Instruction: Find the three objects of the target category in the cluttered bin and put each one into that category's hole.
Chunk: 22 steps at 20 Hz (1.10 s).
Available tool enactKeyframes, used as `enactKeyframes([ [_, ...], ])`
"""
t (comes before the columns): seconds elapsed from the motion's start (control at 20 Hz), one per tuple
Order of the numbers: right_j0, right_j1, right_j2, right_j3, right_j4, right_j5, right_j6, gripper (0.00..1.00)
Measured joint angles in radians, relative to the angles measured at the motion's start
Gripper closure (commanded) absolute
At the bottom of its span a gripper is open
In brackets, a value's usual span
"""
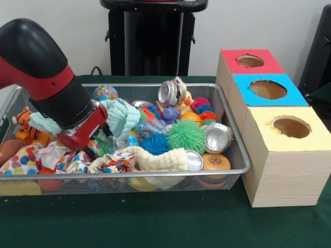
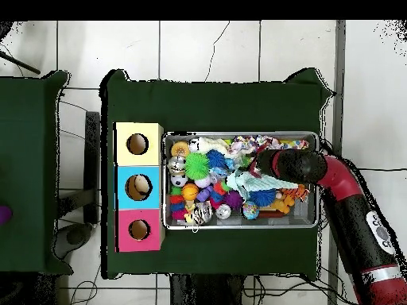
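Note:
The wire mesh bin [image 1: 243, 155] is full of toys, cloths and cans; it also shows in the overhead view [image 2: 318, 184]. My red and black arm reaches down into its left half in the front view. The gripper [image 1: 95, 138] is sunk among patterned cloths and a mint cloth [image 1: 121, 116], so its tips are hidden. In the overhead view the gripper [image 2: 254, 168] sits over the bin's middle. A crinkled clear bluish piece, maybe a crushed bottle [image 1: 149, 129], lies just right of the mint cloth. No other clear bottle shows plainly.
Three boxes with holes stand beside the bin: red [image 1: 251, 61], blue [image 1: 267, 89], yellow [image 1: 291, 126]. Silver cans [image 1: 172, 92] [image 1: 217, 137], a green spiky ball [image 1: 186, 135], a blue spiky ball [image 1: 155, 144], a tiger toy [image 1: 26, 124] and a cream cloth [image 1: 155, 157] lie in the bin.

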Motion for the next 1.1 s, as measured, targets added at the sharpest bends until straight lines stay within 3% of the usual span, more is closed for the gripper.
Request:
enactKeyframes([
  [0.55,0.005,-0.071,-0.016,0.077,-0.006,-0.089,0.0,0.0],
  [1.1,0.087,-0.17,-0.025,0.102,0.002,-0.09,0.0,0.0],
])
